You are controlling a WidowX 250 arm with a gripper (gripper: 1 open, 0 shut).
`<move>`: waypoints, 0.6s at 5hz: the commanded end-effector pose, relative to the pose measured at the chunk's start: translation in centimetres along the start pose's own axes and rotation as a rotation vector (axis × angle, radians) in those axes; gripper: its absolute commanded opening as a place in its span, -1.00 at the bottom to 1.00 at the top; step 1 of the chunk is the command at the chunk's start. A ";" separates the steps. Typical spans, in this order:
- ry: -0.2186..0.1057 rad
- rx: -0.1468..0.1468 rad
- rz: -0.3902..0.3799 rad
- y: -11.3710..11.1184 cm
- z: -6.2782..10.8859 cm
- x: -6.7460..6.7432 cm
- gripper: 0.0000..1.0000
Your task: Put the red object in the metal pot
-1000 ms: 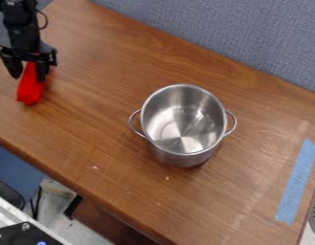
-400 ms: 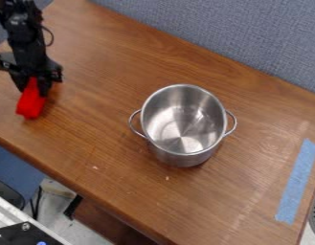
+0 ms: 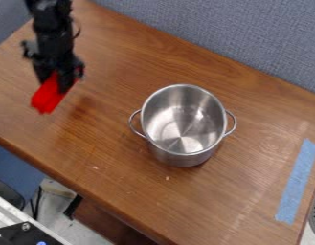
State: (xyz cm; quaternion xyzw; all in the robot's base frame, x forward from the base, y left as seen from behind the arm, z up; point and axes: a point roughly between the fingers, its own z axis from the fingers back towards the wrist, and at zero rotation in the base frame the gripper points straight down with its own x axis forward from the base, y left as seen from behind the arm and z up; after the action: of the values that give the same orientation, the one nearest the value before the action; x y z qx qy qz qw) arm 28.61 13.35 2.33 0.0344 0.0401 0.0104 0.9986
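The red object (image 3: 47,96) hung tilted in the clamp of the end effector (image 3: 54,86), held by its upper end and lifted clear of the table (image 3: 108,163), near the table's left edge. The black end effector pointed downward, its fingers closed on the block. The metal pot (image 3: 183,124) stood upright and empty, well apart to the right, near the table's middle. A strip of blue tape (image 3: 297,180) lay by the far right edge.

The metal pot (image 3: 184,123) is shiny brushed steel, mirroring light inside. The table (image 3: 146,67) is smooth brown wood with visible grain. The red object (image 3: 47,95) looks plain, matt.
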 end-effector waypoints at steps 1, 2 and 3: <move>-0.096 0.027 0.031 5.0 0.6 2.6 -1.00; -0.067 0.014 0.136 9.9 -3.4 4.3 -1.00; -0.038 0.003 0.150 14.7 -6.3 4.3 -1.00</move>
State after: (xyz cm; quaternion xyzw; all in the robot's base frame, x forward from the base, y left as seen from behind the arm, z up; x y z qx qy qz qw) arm 32.50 28.00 -3.60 0.0358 0.0196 0.0803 0.9959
